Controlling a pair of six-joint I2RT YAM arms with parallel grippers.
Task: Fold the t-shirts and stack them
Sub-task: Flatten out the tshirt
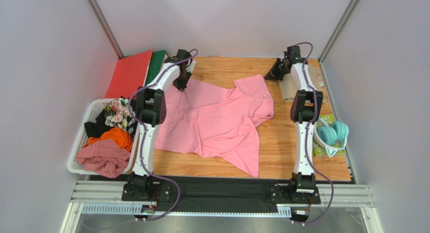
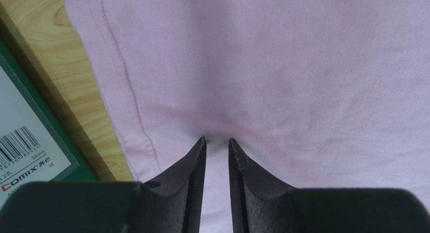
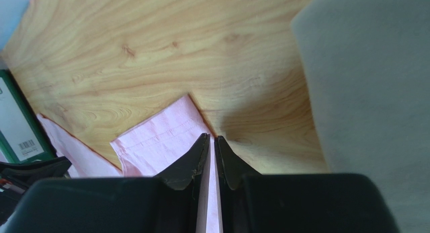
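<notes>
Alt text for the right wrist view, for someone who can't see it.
The right tool pinches a hemmed corner of the pink t-shirt against a wooden table. A khaki-beige t-shirt fills the right side; a green file box shows at far left.

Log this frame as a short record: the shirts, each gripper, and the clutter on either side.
pink t-shirt: spread unfolded and wrinkled on the wooden table
khaki-beige t-shirt: at the table's far right
left gripper: closing on the pink t-shirt near a hemmed edge
right gripper: shut on a pink t-shirt corner
left side: white basket of clothes
right side: teal headphones
</notes>
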